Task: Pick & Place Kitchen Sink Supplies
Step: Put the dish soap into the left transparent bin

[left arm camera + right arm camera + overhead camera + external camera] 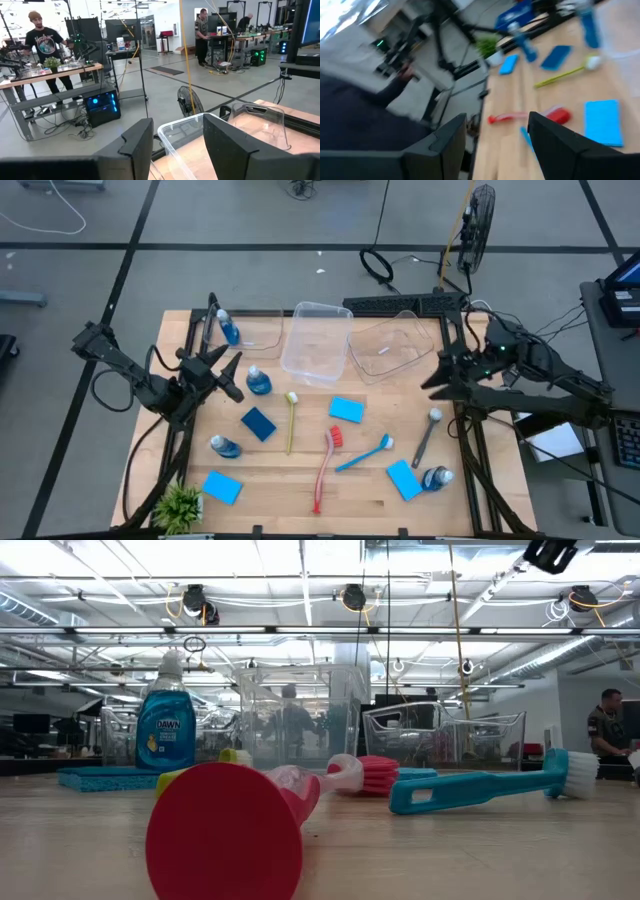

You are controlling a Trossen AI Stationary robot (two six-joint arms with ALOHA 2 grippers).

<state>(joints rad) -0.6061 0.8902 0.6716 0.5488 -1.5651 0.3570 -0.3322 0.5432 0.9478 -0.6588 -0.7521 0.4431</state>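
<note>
We note the left gripper released, empty, near a blue-liquid bottle. Right gripper released, empty, raised at the table edge.

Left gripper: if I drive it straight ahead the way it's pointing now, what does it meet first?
Probably the nearest clear tub. The left gripper, fingers apart and empty, points toward it in the left wrist view, with a second clear tub off to one side. Depth is unclear, and it may pass over the rim.
</note>
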